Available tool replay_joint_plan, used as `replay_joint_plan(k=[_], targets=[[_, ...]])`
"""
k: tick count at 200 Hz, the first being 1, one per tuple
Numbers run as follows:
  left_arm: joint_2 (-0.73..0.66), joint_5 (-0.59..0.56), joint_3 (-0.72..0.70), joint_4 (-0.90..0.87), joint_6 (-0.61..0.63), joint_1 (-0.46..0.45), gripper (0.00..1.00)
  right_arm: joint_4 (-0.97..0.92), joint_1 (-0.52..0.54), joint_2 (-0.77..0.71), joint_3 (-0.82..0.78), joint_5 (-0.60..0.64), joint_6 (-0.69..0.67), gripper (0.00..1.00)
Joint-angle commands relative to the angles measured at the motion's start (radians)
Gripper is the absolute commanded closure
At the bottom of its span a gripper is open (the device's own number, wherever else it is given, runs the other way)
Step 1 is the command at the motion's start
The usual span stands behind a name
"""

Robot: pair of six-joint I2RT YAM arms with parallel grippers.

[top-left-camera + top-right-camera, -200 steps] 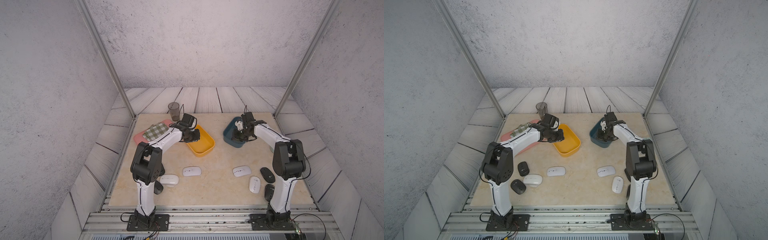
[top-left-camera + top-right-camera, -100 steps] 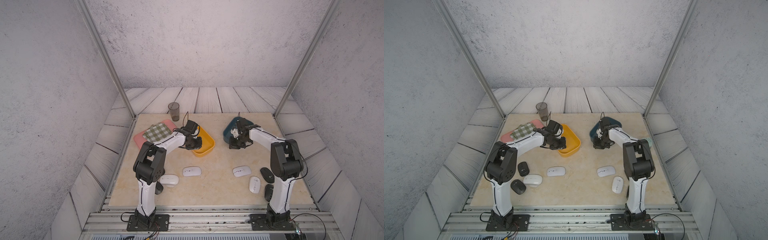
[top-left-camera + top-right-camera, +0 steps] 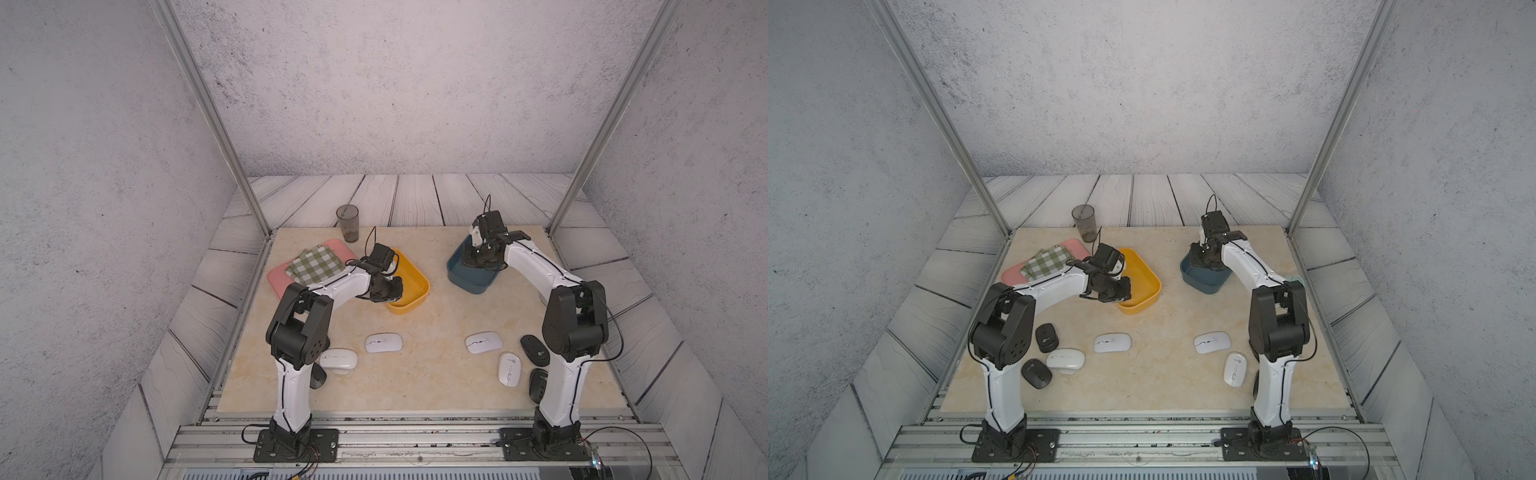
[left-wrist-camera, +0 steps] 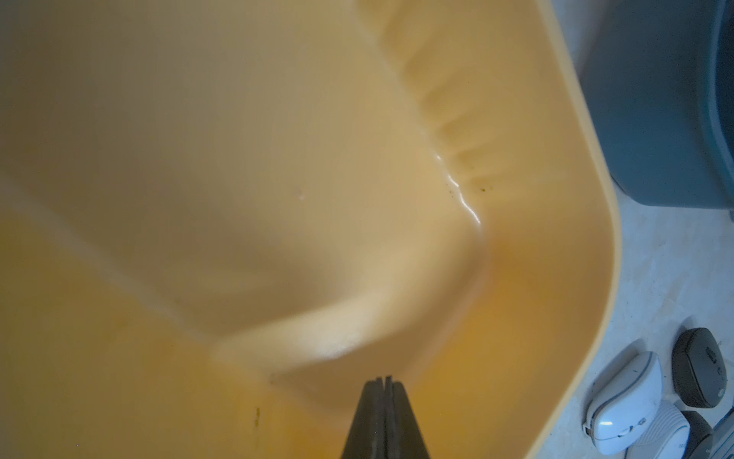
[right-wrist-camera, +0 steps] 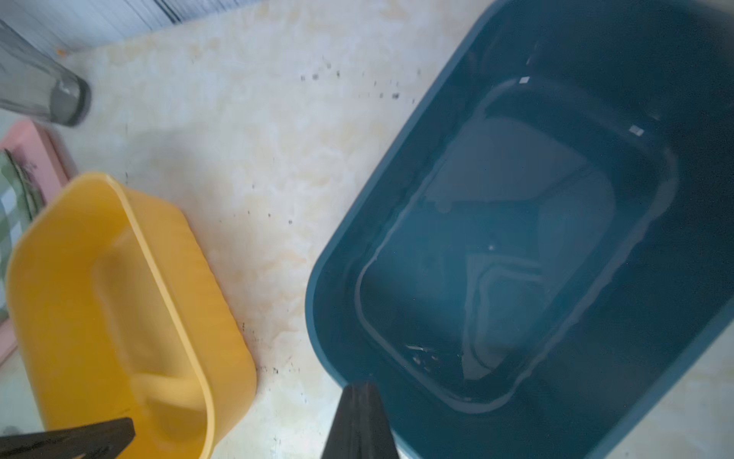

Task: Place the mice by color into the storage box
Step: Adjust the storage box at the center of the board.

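The surface (image 3: 436,324) carries a yellow bin (image 3: 415,286) under the left jaws and a blue bin (image 3: 465,279) under the right jaws. Both pairs of jaws are pressed together, holding nothing. White mice (image 3: 383,343) and black mice (image 3: 1046,335) lie along the surface's front.

Round me: rough grey plaster walls (image 3: 395,83) at back & both sides. Pale wood-look planks (image 3: 415,199) slope up from my beige marbled worktop (image 3: 436,374). Two alu posts (image 3: 210,112) at far corners; slotted alu rail (image 3: 415,440) in front. Light soft, even.
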Motion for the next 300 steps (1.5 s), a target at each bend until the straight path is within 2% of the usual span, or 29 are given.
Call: replay_joint_plan(k=[1, 28, 71, 142, 208, 228, 265, 300], targets=[[-0.032, -0.011, 0.014, 0.002, 0.008, -0.003, 0.98, -0.027, -0.007, 0.084, 0.045, 0.037, -0.007, 1.00], [-0.023, -0.003, 0.025, 0.003, 0.008, -0.003, 0.98, -0.084, -0.009, 0.163, 0.100, 0.001, -0.019, 1.00], [-0.033, 0.015, 0.002, -0.006, 0.032, -0.005, 0.98, -0.026, -0.007, 0.121, -0.038, -0.046, -0.008, 1.00], [-0.098, 0.010, -0.112, -0.110, 0.111, -0.008, 0.99, -0.033, 0.023, -0.030, -0.286, -0.148, -0.039, 1.00], [-0.198, -0.121, -0.211, -0.253, 0.166, -0.006, 0.99, -0.114, 0.054, -0.216, -0.473, -0.139, -0.078, 1.00], [-0.217, -0.127, -0.184, -0.249, 0.152, -0.006, 0.98, -0.117, 0.053, -0.229, -0.468, -0.103, -0.080, 1.00], [-0.200, -0.198, -0.044, -0.251, 0.074, -0.001, 0.81, -0.139, 0.046, -0.162, -0.318, -0.013, -0.051, 1.00], [-0.075, -0.198, 0.076, -0.246, 0.032, 0.012, 0.81, -0.152, 0.006, -0.029, -0.178, 0.030, -0.028, 1.00]])
